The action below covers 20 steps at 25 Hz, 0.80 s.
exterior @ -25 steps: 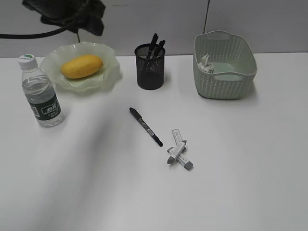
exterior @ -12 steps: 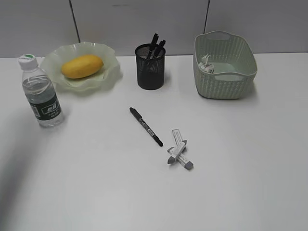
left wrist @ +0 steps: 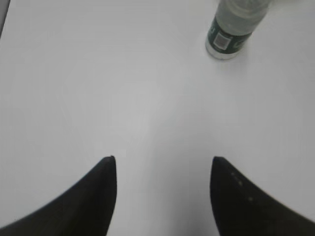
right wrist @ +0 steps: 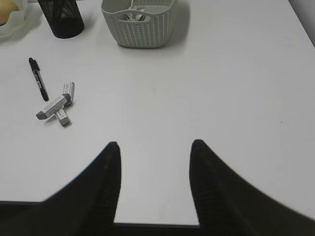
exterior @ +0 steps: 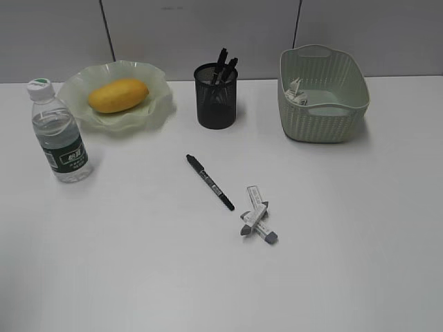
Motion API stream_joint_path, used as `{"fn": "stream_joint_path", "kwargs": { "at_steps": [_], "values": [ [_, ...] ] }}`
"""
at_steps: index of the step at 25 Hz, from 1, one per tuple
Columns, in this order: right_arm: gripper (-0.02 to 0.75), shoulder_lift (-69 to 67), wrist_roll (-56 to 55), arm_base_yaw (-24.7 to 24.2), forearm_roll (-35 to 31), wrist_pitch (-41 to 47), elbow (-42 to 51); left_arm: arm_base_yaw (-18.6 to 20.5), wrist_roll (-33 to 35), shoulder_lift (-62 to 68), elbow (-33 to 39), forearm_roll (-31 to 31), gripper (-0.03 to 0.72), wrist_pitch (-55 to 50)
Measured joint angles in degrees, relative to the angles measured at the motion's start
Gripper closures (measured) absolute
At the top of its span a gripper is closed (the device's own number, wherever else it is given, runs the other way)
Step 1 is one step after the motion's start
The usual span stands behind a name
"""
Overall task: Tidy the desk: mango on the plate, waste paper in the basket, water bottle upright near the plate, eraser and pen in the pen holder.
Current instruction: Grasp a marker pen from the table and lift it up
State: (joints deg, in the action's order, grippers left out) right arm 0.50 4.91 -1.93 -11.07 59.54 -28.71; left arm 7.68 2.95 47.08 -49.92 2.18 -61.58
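Note:
The mango (exterior: 118, 95) lies on the green plate (exterior: 152, 111) at the back left. The water bottle (exterior: 59, 133) stands upright in front of the plate; its base shows in the left wrist view (left wrist: 231, 35). The waste paper (exterior: 296, 92) lies in the basket (exterior: 322, 97). A black pen (exterior: 210, 182) and three grey-tipped erasers (exterior: 258, 223) lie on the desk (exterior: 138, 263) in front of the pen holder (exterior: 216, 96), which holds pens. Neither gripper shows in the exterior view. My left gripper (left wrist: 162, 160) is open and empty. My right gripper (right wrist: 155, 143) is open and empty above the desk's front edge.
The right wrist view shows the pen (right wrist: 38, 78), the erasers (right wrist: 56, 105), the pen holder (right wrist: 61, 17) and the basket (right wrist: 140, 24) far ahead to the left. The desk's front edge (right wrist: 157, 225) runs under the right jaws. A grey wall (exterior: 208, 34) stands behind the desk.
The left arm, over the plate at the top left one second ago, has left the exterior view. Its shadow on the desk is gone. The objects have not moved.

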Motion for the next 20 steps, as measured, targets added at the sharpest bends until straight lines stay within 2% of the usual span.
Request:
{"fn": "stream_joint_path", "kwargs": {
  "at_steps": [4,8,20],
  "values": [
    [0.363,0.0,0.0,0.0,0.0,0.0,0.0,0.0,0.1,-13.51,10.01,3.29,0.228,3.82],
    [0.363,0.0,0.0,0.0,0.0,0.0,0.0,0.0,0.1,-22.76,16.64,4.24,0.23,5.86],
    [0.363,0.0,0.0,0.0,0.0,0.0,0.0,-0.91,0.1,-38.97,19.05,8.63,0.23,10.16]
  ]
}}
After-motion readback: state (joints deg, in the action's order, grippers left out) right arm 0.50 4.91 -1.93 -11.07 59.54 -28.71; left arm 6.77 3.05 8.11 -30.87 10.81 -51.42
